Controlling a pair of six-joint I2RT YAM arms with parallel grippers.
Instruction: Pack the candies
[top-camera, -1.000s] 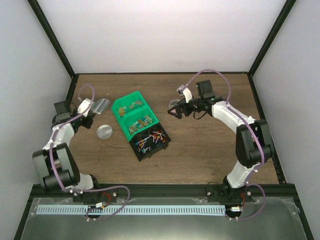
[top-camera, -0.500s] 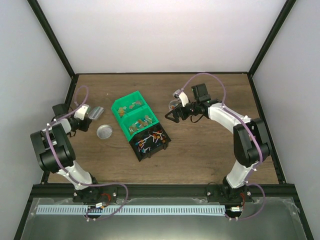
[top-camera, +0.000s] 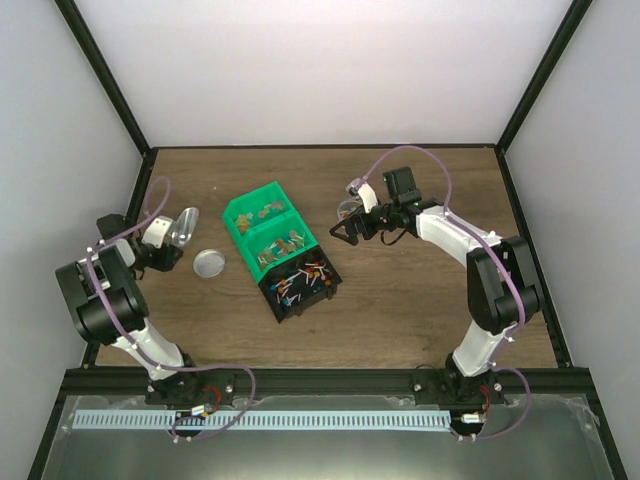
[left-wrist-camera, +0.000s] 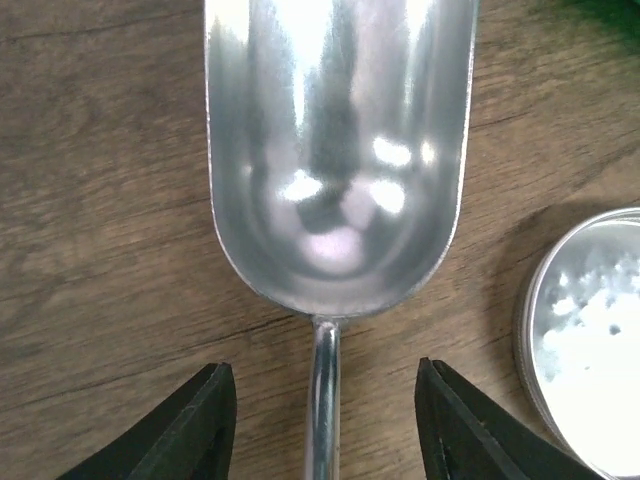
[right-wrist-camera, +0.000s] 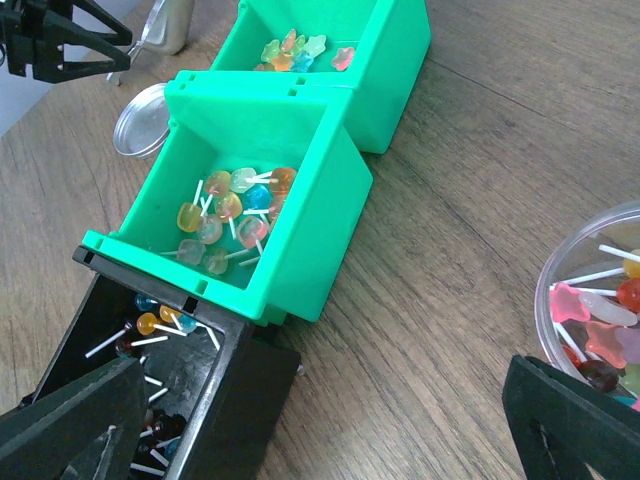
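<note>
Steel first: found the scoop (left-wrist-camera: 335, 170) lying on the table (left-wrist-camera: 90, 200), its handle between the spread fingers (left-wrist-camera: 190, 430) of the left gripper (left-wrist-camera: 322, 400), just released. Logged a round tin (left-wrist-camera: 590, 340) just beside. Saw the candies (top-camera: 300, 280) piled in the black bin (right-wrist-camera: 235, 400), end-on to two green bins (right-wrist-camera: 300, 240). Noted the right gripper (top-camera: 343, 230) released too, fingers wide apart, near a clear tub (right-wrist-camera: 600, 300) of lollipops.
</note>
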